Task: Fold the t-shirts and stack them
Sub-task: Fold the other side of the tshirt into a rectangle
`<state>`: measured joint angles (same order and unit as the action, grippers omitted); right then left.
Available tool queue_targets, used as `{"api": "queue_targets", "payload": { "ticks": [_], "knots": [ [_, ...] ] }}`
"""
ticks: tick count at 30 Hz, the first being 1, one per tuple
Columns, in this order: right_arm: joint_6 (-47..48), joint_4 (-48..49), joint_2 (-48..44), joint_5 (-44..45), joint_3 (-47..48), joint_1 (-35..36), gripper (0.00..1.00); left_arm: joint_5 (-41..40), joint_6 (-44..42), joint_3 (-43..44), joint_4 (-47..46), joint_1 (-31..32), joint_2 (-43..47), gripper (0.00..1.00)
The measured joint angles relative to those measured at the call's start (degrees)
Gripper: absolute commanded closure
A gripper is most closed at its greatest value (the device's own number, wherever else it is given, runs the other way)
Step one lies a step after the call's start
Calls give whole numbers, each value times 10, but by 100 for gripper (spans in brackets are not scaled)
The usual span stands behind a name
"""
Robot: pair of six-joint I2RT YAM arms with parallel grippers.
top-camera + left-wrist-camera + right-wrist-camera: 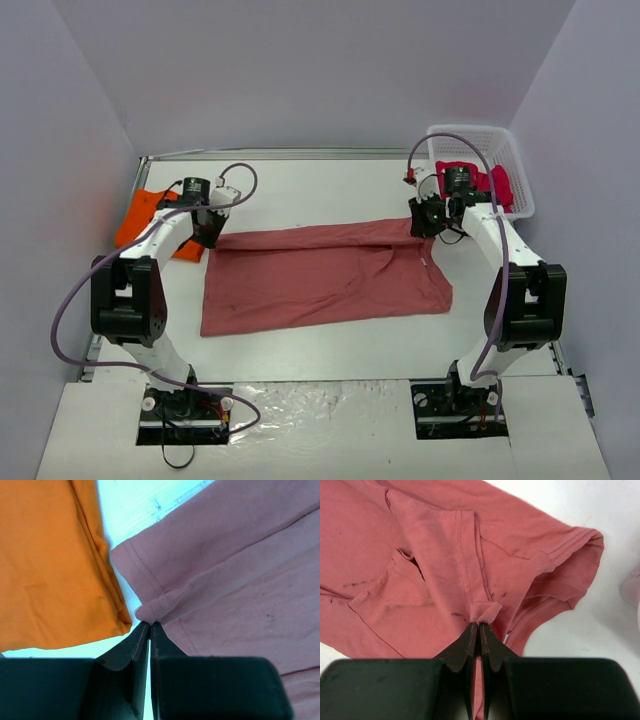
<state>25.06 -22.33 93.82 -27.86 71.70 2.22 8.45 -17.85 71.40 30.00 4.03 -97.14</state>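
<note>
Your brick-red t-shirt [320,275] lies spread across the middle of the worktop [330,190], its far edge doubled over into a long band. Your left fingers [146,632] are clenched on a small pinch of hem at the shirt's far-left corner, where the cloth bunches up right at the tips. Your right fingers [474,632] are clamped on a fold at the far-right corner, by the sleeve, with a strip of the red cloth showing between them. The orange t-shirt [140,215] lies folded at the left edge of the worktop, just beside that left corner but not overlapping it in the wrist view. The crimson-pink t-shirt [495,185] sits crumpled in the white basket [520,170] at the far right, behind your right arm.
</note>
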Motion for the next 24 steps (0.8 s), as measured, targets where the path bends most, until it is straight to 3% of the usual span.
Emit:
{"api": "queue_targets", "payload": {
  "ticks": [10, 24],
  "knots": [
    [18, -9, 2, 0, -24, 0, 100, -11, -12, 0, 14, 9, -19, 98],
    [25, -11, 87, 6, -28, 0, 100, -47, -31, -17, 27, 27, -57, 70]
  ]
}}
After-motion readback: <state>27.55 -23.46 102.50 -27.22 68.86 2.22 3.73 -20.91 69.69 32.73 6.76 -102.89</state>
